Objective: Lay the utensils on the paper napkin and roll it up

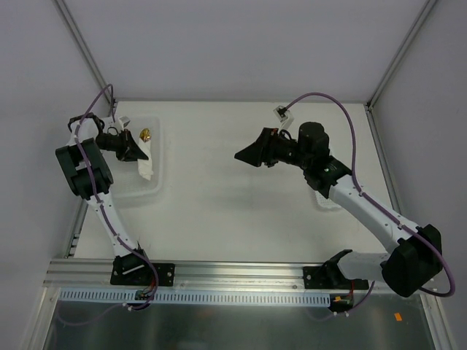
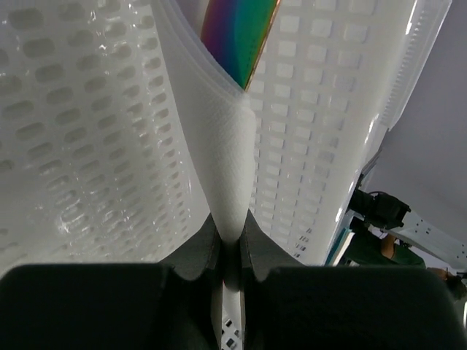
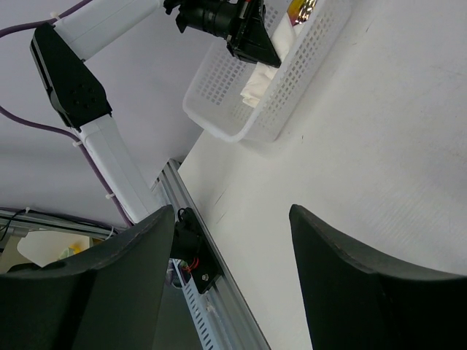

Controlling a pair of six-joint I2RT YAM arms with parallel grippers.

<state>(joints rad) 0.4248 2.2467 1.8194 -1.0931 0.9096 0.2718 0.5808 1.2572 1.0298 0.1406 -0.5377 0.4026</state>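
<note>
Two arms rise from the bottom edge. Mid-frame, the right gripper (image 1: 244, 154) hangs over the table (image 1: 219, 211), fingers spread, holding nothing. I count two white baskets: one basket (image 1: 325, 200) peeks from under that arm, and the other basket (image 1: 135, 191) sits upper left. There the left gripper (image 1: 136, 151) pinches the single paper napkin (image 1: 147, 168). One spoon (image 1: 145, 134) shows its gold bowl just beside it.

Top cam overhead; wrist cams share basket (image 3: 303, 76).

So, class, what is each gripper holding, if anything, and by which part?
The left gripper pinches the rolled paper napkin around the middle of its length; the right gripper stands open, holding nothing.
</note>
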